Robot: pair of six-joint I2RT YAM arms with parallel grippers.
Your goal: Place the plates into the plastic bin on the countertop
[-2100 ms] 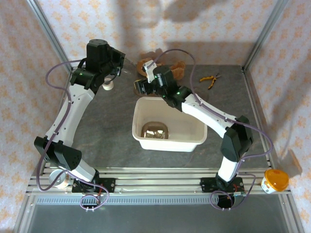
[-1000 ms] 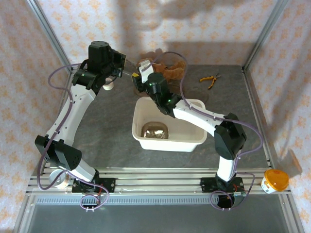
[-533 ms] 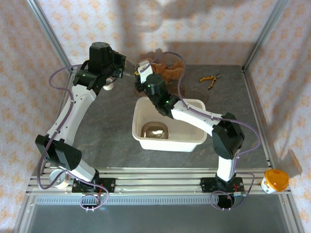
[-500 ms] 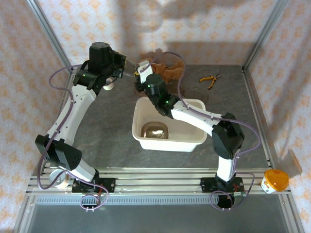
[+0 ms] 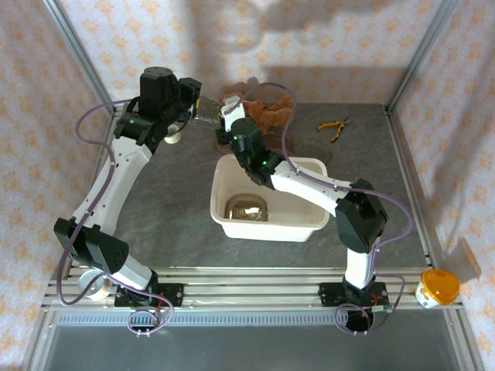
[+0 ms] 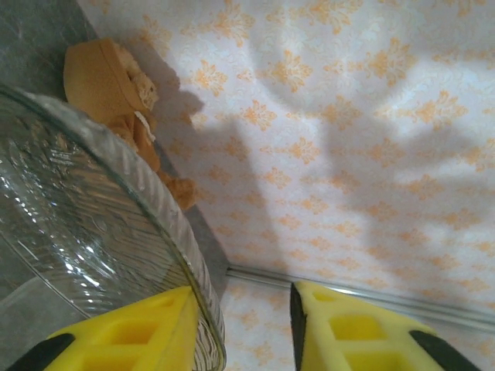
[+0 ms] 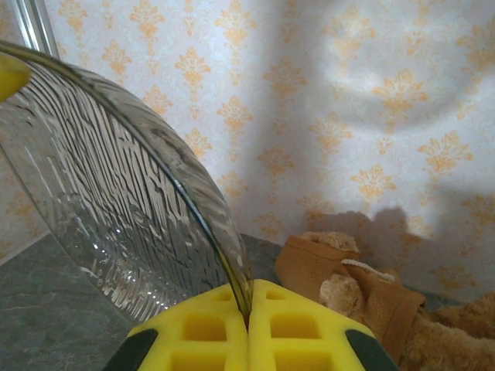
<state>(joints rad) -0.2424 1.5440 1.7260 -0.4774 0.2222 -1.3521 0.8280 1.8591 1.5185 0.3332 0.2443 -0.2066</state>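
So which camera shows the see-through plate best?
Right wrist: the plate looms large, ribbed, rim pinched by the right gripper. Left wrist shows it too, at the open left gripper. From the top it's a small faint glint.

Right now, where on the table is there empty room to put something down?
The dark grey stone-look countertop is bare between the cream-white plastic bin and the left arm, and along the strip in front of the bin. The back is crowded: a brown plush toy, orange-handled pliers, and a clear glass plate clamped in the right gripper.
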